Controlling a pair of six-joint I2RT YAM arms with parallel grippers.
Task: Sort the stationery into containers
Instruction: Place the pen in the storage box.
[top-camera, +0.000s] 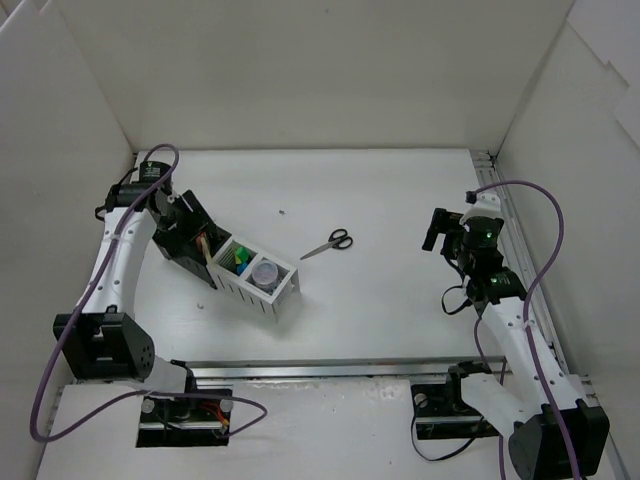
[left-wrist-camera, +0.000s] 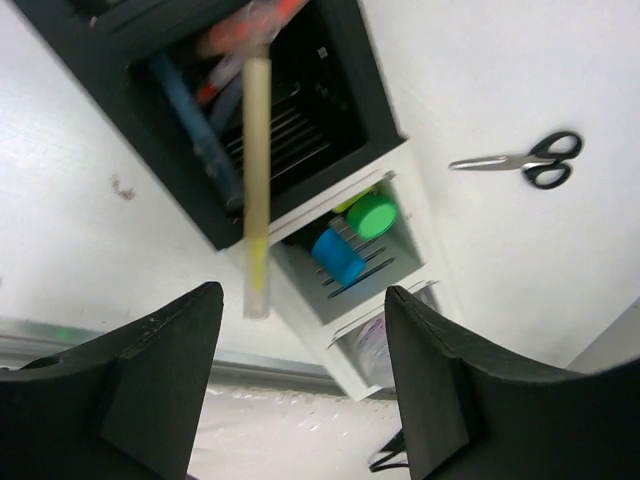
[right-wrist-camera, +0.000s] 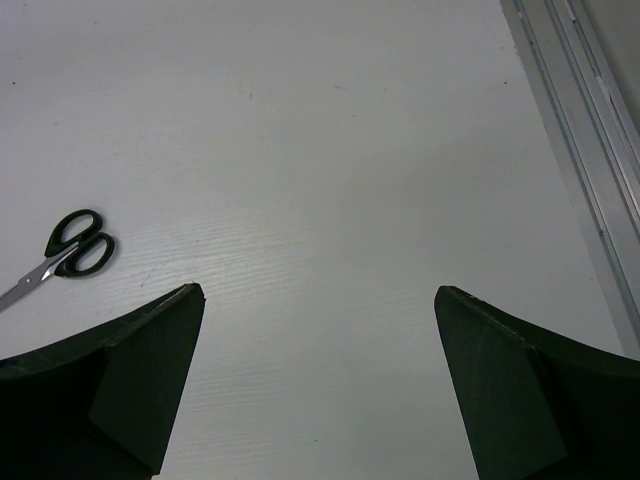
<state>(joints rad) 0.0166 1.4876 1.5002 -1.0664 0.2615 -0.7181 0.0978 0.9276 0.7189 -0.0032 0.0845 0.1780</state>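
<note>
The containers form a slanted row, black boxes at the left and white ones at the right. My left gripper hovers over the black end, open and holding nothing. In the left wrist view a beige pen with a yellow end leans out of a black box, apart from my left gripper. A blue pen and orange ones stand in that box. A white box holds green and blue highlighters. A clear jar sits in the box beside it. Black-handled scissors lie on the table. My right gripper is open.
White walls close in the table on three sides. A metal rail runs along the near edge and another along the right side. The scissors lie left of my right gripper, with bare table between.
</note>
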